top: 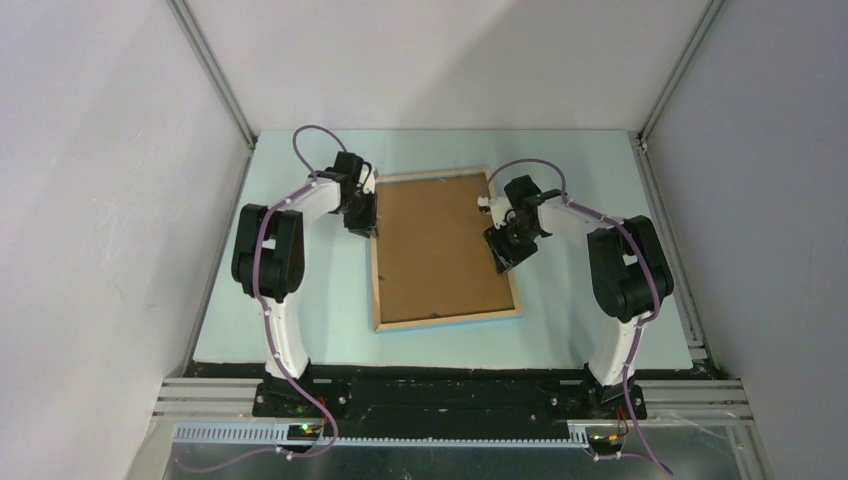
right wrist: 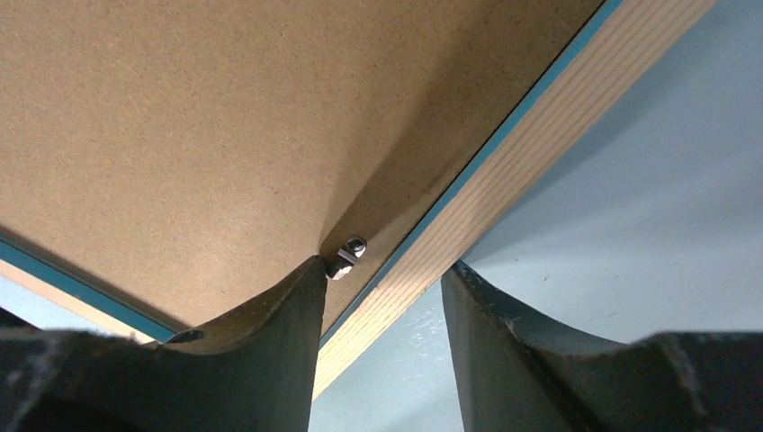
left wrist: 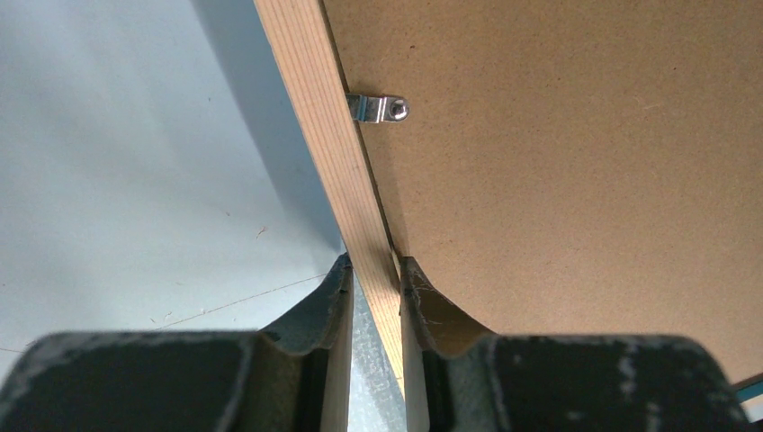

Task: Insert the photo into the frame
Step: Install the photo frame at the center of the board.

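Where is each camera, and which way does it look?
Top camera: above and behind, looking down at the left arm, right arm and the frame on the table.
Left wrist: on the left gripper, looking along its fingers pinching the frame's edge.
Right wrist: on the right gripper, looking past its open fingers at a metal clip.
All three show the frame's brown backing board.

Grey enclosure walls (top: 90, 200), pale blue tabletop (top: 335, 300), aluminium corner rails (top: 211, 65)

frame (top: 447, 319): light wood, fine straight grain, bright blue strip inside its 3 o'clock rail | backing board (top: 435, 250): plain brown, faintly speckled | clip (left wrist: 380, 109): shiny silver | table (top: 300, 320): pale blue-green | arms (top: 288, 335): white and black, purple cables (top: 318, 127)
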You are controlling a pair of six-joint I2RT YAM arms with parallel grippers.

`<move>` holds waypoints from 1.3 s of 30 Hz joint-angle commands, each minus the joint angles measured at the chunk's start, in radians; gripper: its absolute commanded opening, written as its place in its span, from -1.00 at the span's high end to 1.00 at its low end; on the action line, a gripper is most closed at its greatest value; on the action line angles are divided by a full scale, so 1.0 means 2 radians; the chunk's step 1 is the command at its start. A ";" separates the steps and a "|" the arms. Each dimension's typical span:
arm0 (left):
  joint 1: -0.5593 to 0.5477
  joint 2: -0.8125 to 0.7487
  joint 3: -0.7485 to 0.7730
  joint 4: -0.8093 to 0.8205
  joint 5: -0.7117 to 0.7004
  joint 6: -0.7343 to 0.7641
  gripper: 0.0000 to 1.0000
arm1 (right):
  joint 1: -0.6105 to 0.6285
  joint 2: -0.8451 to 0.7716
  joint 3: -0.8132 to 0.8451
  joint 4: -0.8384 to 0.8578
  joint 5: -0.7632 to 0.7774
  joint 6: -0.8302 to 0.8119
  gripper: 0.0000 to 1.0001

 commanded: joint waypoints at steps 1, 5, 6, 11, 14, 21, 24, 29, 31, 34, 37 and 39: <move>0.004 -0.014 -0.004 -0.004 0.015 0.004 1.00 | -0.007 -0.017 -0.005 -0.016 -0.004 -0.012 -0.04; 0.004 -0.014 -0.005 -0.004 0.016 0.004 1.00 | -0.010 -0.016 -0.005 -0.010 -0.005 -0.005 0.02; 0.005 -0.014 -0.005 -0.004 0.016 0.004 1.00 | -0.011 -0.016 -0.005 -0.008 -0.005 -0.003 0.03; 0.004 -0.016 -0.006 -0.004 0.016 0.005 1.00 | -0.020 -0.014 -0.005 0.009 0.007 0.014 0.09; 0.005 -0.016 -0.006 -0.003 0.015 0.005 1.00 | -0.028 -0.017 -0.005 0.017 0.019 0.024 0.10; 0.005 -0.015 -0.006 -0.004 0.015 0.005 1.00 | -0.042 -0.032 -0.002 0.013 -0.001 0.029 -0.01; 0.005 -0.014 -0.005 -0.004 0.016 0.005 1.00 | -0.043 -0.034 -0.001 0.010 -0.018 0.027 -0.08; 0.005 -0.015 -0.006 -0.004 0.016 0.006 1.00 | -0.047 -0.032 -0.001 0.005 -0.046 0.027 -0.16; 0.006 -0.015 -0.006 -0.004 0.017 0.006 1.00 | -0.050 -0.031 0.001 0.002 -0.050 0.030 -0.17; 0.005 -0.016 -0.006 -0.004 0.019 0.006 1.00 | -0.053 -0.031 0.002 0.001 -0.054 0.032 -0.18; 0.006 -0.016 -0.007 -0.004 0.022 0.007 1.00 | -0.055 -0.031 0.003 0.004 -0.051 0.036 -0.17; 0.006 -0.016 -0.008 -0.004 0.026 0.007 1.00 | -0.057 -0.030 0.006 0.006 -0.050 0.044 -0.17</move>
